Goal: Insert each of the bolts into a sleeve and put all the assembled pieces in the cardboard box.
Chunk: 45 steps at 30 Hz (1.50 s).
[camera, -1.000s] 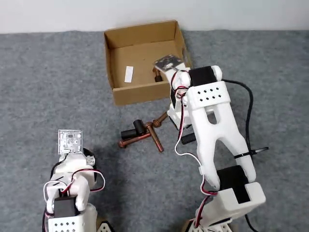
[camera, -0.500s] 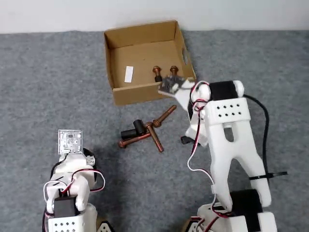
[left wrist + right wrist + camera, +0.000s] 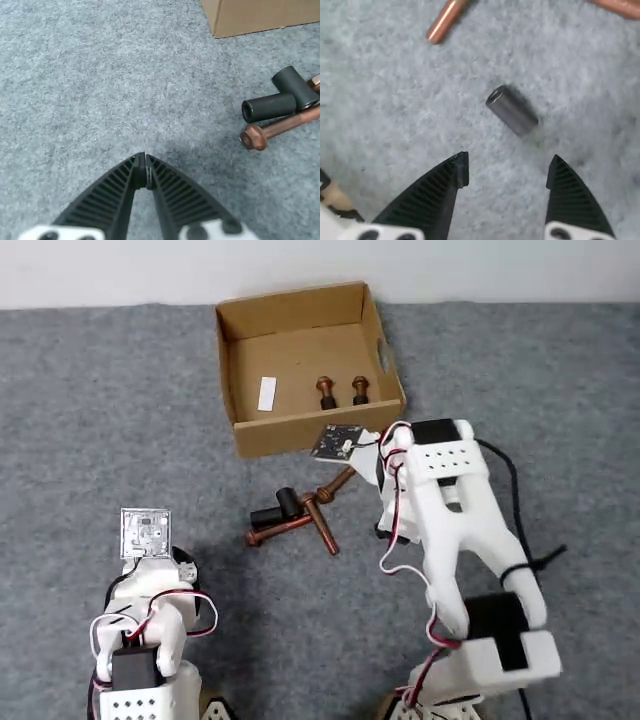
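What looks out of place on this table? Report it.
Nothing is damaged. Loose bolts and sleeves lie crisscrossed in a heap before the cardboard box; one lone sleeve lies on its side apart from them, near the open right claw.

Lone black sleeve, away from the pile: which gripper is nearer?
Right. The right gripper is open just by the sleeve; the left gripper is shut, beyond the bolts.

The high camera looked down at a slant on the table, with the cardboard box at upper centre. The left wrist camera sat low, facing that box's corner and the sleeves, both shared with the high view. The right wrist camera hung close over a lone sleeve.
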### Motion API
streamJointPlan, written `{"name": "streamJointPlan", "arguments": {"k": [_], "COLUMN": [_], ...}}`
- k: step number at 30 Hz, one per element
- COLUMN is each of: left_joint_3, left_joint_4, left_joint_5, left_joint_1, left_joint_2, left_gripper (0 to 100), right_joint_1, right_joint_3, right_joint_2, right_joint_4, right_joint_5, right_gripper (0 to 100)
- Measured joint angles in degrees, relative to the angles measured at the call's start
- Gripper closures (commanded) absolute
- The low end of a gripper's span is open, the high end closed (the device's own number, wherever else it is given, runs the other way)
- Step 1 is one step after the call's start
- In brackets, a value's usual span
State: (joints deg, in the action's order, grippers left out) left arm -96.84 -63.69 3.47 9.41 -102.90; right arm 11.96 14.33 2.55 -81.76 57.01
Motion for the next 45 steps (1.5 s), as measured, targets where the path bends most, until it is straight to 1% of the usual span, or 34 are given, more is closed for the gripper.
{"name": "streamJointPlan", "arguments": {"k": [11, 13, 18, 19, 22, 26, 33, 36, 39, 42, 43, 45], "left_joint_3": [0.0, 0.0, 0.0, 0.0, 0.0, 0.0, 0.0, 0.0, 0.0, 0.0, 0.0, 0.0], "left_joint_4": [-0.1, -0.1, -0.1, -0.1, -0.1, -0.1, -0.1, -0.1, -0.1, -0.1, -0.1, -0.1], "left_joint_5": [0.0, 0.0, 0.0, 0.0, 0.0, 0.0, 0.0, 0.0, 0.0, 0.0, 0.0, 0.0], "left_joint_1": [0.0, 0.0, 0.0, 0.0, 0.0, 0.0, 0.0, 0.0, 0.0, 0.0, 0.0, 0.0], "left_joint_2": [0.0, 0.0, 0.0, 0.0, 0.0, 0.0, 0.0, 0.0, 0.0, 0.0, 0.0, 0.0], "left_gripper": [100, 100, 100, 100, 100, 100, 100, 100, 100, 100, 100, 100], "right_joint_1": [0.0, -0.1, -0.5, -0.6, -0.6, -0.4, 0.7, 0.5, 0.4, 1.6, 2.1, 3.0], "right_joint_3": [0.0, -0.1, -1.2, -1.2, -1.2, -0.1, -0.1, 0.1, 0.2, 0.2, 0.2, 0.2], "right_joint_2": [12.3, 14.3, 15.9, 15.8, 15.8, 13.3, 3.6, 1.7, 2.0, 5.5, 6.9, 9.4], "right_joint_4": [10.2, 10.9, 11.7, 11.7, 11.7, 11.4, 4.1, 3.1, 2.8, 3.6, 3.9, 4.0], "right_joint_5": [0.0, 0.0, 0.0, 0.0, -0.2, -3.3, -8.4, -11.6, -14.0, -16.1, -16.4, -16.7], "right_gripper": [76.0, 81.1, 98.3, 99.3, 99.1, 99.0, 99.0, 98.9, 98.9, 98.4, 97.1, 91.1]}}
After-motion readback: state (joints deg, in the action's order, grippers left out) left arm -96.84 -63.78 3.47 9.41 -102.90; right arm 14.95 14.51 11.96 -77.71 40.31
